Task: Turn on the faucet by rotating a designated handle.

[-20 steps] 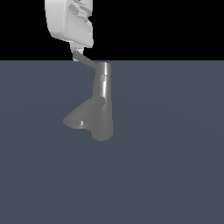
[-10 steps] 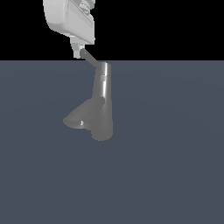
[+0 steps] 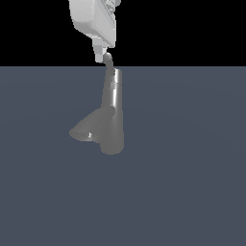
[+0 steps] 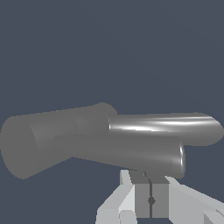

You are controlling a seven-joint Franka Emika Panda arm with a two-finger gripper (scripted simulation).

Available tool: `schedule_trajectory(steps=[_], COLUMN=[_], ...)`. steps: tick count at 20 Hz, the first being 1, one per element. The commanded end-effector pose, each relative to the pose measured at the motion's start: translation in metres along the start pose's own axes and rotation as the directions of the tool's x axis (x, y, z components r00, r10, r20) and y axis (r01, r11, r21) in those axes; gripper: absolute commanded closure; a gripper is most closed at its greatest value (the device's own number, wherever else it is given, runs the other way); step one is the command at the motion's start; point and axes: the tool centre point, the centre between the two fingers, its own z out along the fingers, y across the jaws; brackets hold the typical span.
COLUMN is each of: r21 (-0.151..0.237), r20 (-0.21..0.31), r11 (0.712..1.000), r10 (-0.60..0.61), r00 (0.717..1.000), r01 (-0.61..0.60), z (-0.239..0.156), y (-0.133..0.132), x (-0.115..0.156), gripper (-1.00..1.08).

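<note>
The grey faucet stands upright on the dark floor, its cone spout flaring toward the exterior view's left. From its top cap the thin handle sticks up and slightly left. My gripper hangs just above, its tips touching the handle's end. In the wrist view the faucet lies across the picture, and the gripper has both fingers pressed together, shut with nothing between them. A long grey stretch of the handle shows right at the fingertips.
A flat dark grey-blue floor surrounds the faucet, with black background behind it. No other objects show.
My gripper has moved toward the exterior view's right. The handle has swung with it, from pointing out to the left to pointing nearly straight up from the cap.
</note>
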Motion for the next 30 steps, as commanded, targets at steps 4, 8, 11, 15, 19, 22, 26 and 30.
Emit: schedule_trajectory(steps=[4,8,11,15,19,22,26,30], r21=[-0.009,-0.006,-0.006,-0.007,-0.008,-0.008,-0.009,-0.009], r20=[-0.003,-0.002,-0.002,-0.002,-0.003,-0.003,-0.003,-0.003], r11=[1.0,1.0,1.0,1.0,1.0,1.0,1.0,1.0], r10=[0.023,-0.008,-0.004,0.002,0.008,0.013,0.018,0.022], r00=[1.0,1.0,1.0,1.0,1.0,1.0,1.0,1.0], r01=[-0.023,0.008,0.004,-0.002,-0.008,-0.013,-0.018,-0.022], z=[0.001,0.001,0.004,0.008,0.011,0.014,0.018,0.02], y=[0.002,0.001,-0.008,-0.019,-0.029,-0.036,-0.046,-0.053], x=[0.048,0.035,0.048,0.064,0.08,0.092,0.107,0.118], gripper=[1.08,1.08,1.08,1.08,1.08,1.08,1.08,1.08])
